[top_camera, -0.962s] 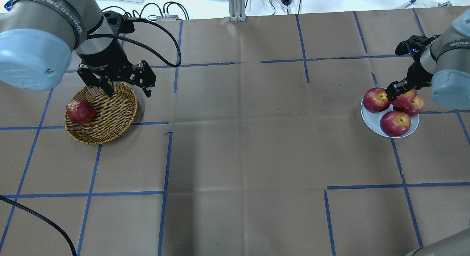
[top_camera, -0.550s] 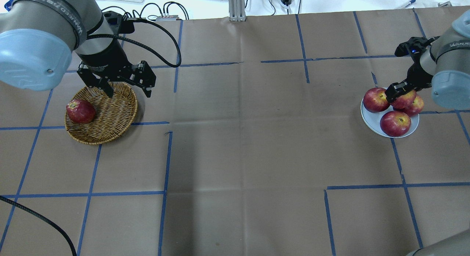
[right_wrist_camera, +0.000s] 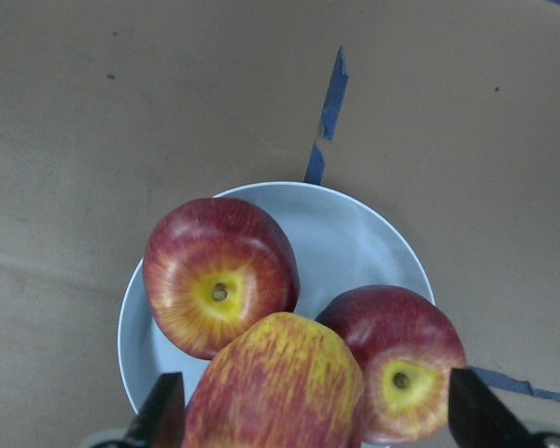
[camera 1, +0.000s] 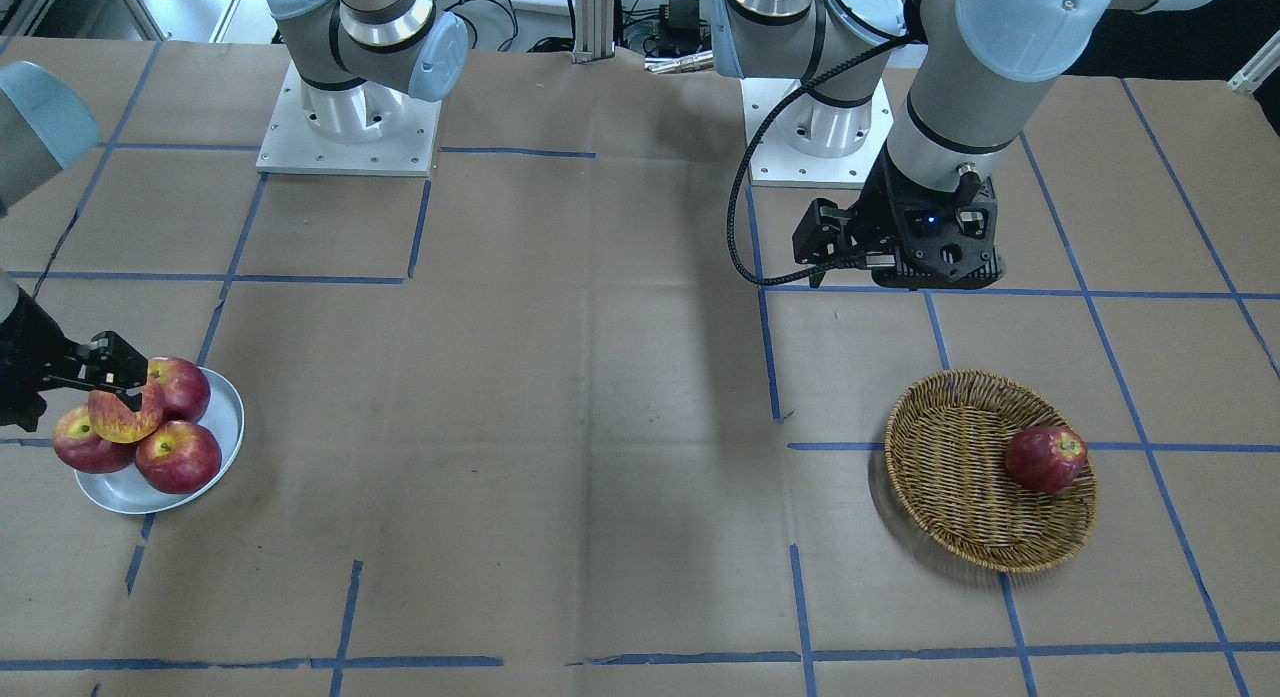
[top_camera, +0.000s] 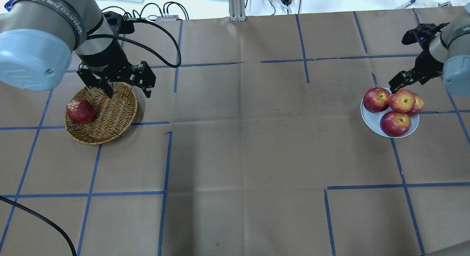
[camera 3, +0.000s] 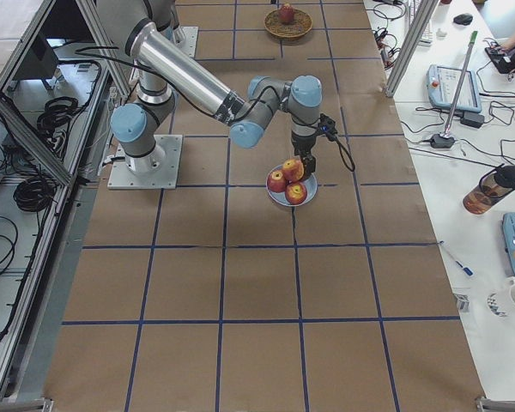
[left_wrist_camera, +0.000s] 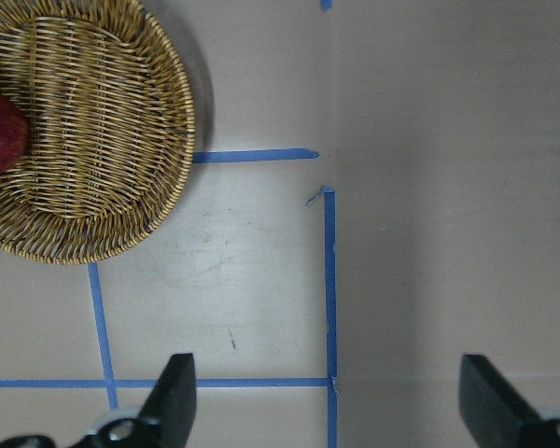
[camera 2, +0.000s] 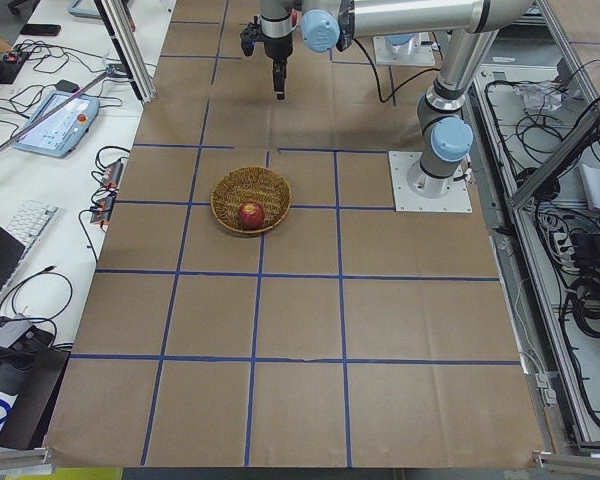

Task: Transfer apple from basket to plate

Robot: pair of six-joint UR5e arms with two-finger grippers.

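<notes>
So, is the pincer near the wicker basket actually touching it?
Apart. The left wrist view shows the left pincer open over bare brown table, with the basket lying well off to one side.

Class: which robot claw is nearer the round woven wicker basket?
Left. The left claw hangs beside the rim of the round woven wicker basket; the right claw is across the table, above the pale round plate.

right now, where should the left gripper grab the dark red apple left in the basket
Across its round middle, coming straight down from above. The dark red apple lies tilted against the sloping wall of the basket, close to the rim, so a sideways approach would likely hit wicker. The left gripper is open, probably wide enough to straddle it.
</notes>
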